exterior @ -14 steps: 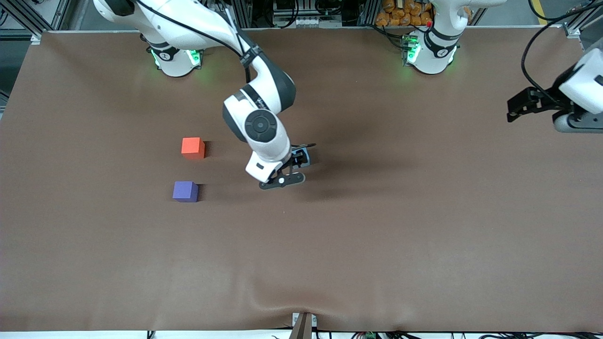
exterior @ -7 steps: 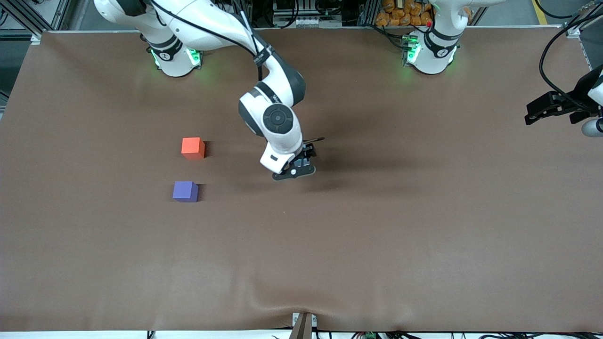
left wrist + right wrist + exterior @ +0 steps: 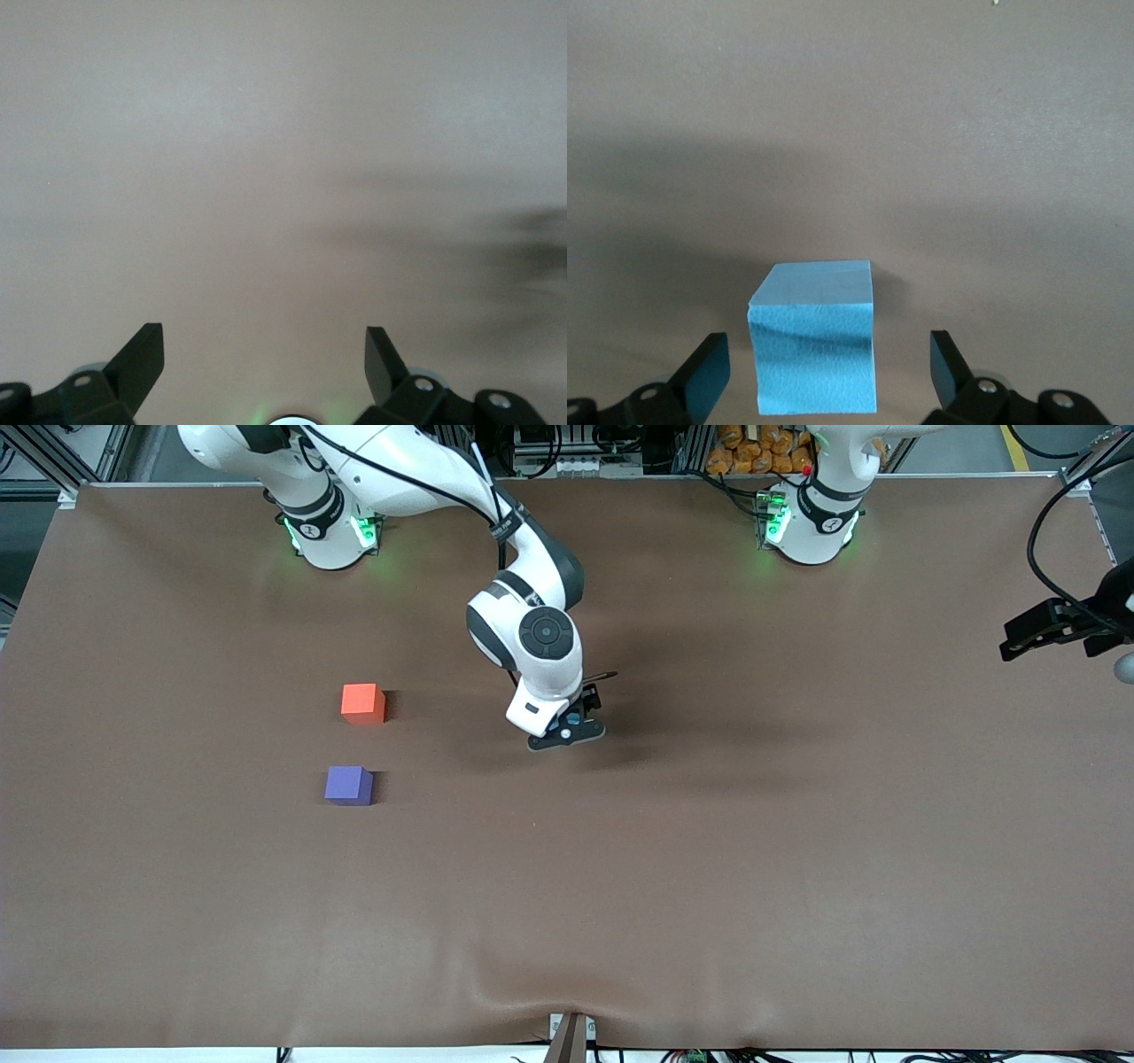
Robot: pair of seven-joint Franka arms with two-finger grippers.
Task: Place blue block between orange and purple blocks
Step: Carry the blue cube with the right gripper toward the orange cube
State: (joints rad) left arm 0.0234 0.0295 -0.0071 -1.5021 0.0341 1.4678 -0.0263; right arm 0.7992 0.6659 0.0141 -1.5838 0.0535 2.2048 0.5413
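Note:
The blue block [image 3: 815,341] stands on the brown table between the spread fingers of my right gripper [image 3: 828,341], with a gap on each side. In the front view my right gripper [image 3: 567,731] is low over the table's middle and hides nearly all of that block. The orange block [image 3: 362,702] and the purple block [image 3: 348,785] sit toward the right arm's end, the purple one nearer the front camera, with a gap between them. My left gripper [image 3: 1032,636] is open and empty, up at the left arm's end; its wrist view [image 3: 264,335] shows only bare table.
The brown table cloth [image 3: 709,868] has a small ripple at its front edge. A bracket [image 3: 570,1036] sticks up at the middle of that front edge.
My right gripper has moved toward the left arm's end and come down around the blue block. My left arm has drawn back toward the table's edge.

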